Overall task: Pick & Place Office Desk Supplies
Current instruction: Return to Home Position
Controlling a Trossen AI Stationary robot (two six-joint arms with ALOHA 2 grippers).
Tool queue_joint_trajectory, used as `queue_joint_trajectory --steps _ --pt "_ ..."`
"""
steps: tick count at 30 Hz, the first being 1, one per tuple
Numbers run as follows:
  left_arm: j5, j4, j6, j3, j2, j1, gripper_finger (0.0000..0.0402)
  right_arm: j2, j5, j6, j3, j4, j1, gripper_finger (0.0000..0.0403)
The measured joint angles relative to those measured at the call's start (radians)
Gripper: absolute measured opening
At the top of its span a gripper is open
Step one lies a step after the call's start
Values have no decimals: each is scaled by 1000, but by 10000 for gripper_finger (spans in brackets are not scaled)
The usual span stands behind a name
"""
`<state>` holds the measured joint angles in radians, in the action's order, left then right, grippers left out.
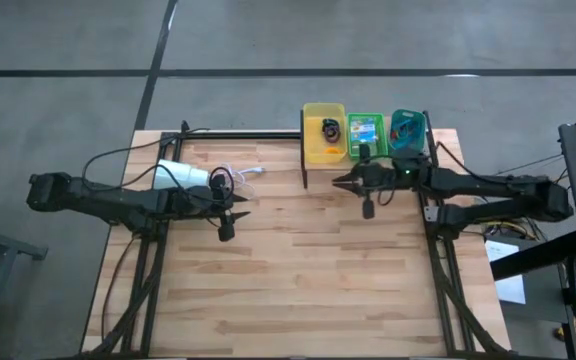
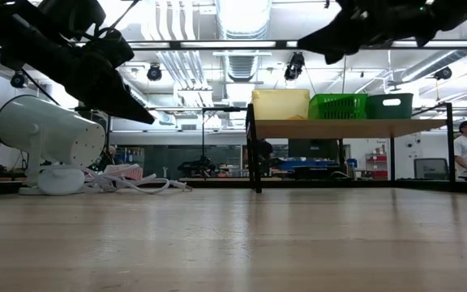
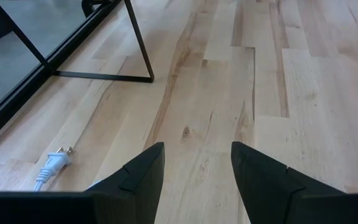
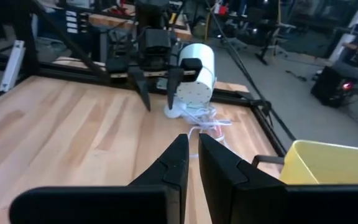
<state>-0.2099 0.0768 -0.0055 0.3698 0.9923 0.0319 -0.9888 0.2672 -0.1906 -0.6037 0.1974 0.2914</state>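
A blue-and-white package lies in the green tray (image 1: 365, 150). A dark loop (image 1: 329, 129) and a small orange piece lie in the yellow tray (image 1: 313, 145), and teal items lie in the teal tray (image 1: 420, 125). The three trays stand side by side on a raised wooden shelf (image 2: 347, 128) at the table's far edge. My right gripper (image 1: 338, 183) hovers in front of the yellow tray, above the table; its fingers (image 4: 192, 146) are shut with nothing between them. My left gripper (image 1: 243, 212) hangs open over bare wood left of centre, its fingers (image 3: 197, 152) empty.
A white cylindrical lamp (image 1: 183, 175) stands at the far left, its white cord (image 1: 243, 172) and plug (image 3: 55, 163) lying on the wood beside my left gripper. The shelf's black legs (image 3: 138, 43) stand on the table. The near half of the table (image 1: 298, 290) is bare wood.
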Motion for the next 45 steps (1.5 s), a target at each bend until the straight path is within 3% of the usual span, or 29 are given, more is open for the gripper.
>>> queue_joint_trajectory --steps 11,23,29,34,45 --pt "0 0 0 0 0 0 190 -224 -35 0 0 248 -76 32" --pt "0 0 0 0 0 0 190 -523 -30 0 0 657 -120 8" --pt "0 0 0 0 0 0 190 -654 -29 5 1 727 -136 8" --pt "0 0 0 0 0 0 190 -690 -32 0 54 766 -163 8" --pt "0 -3 0 0 0 0 190 -660 -146 28 360 1212 -196 8"
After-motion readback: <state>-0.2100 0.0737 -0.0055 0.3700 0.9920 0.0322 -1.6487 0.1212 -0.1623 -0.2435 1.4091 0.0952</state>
